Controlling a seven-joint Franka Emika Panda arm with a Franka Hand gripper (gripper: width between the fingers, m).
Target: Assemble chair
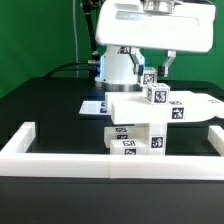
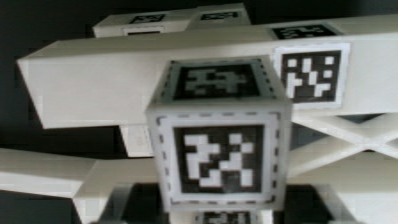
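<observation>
White glossy arm [image 1: 128, 62], rounded casing, blocky white head; dark pincer [image 1: 152, 70] fingers below; black cable behind.

White, tag-covered chair [image 1: 150, 118] parts stand stacked on the black table [image 1: 45, 110], a flat panel [image 1: 175, 107] on top, a cross-braced frame [image 2: 338, 150] seen close up.

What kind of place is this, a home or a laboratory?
Probably a robot laboratory: a green curtain behind, a black table fenced by a low white wall, and white chair parts bearing square tags.
</observation>
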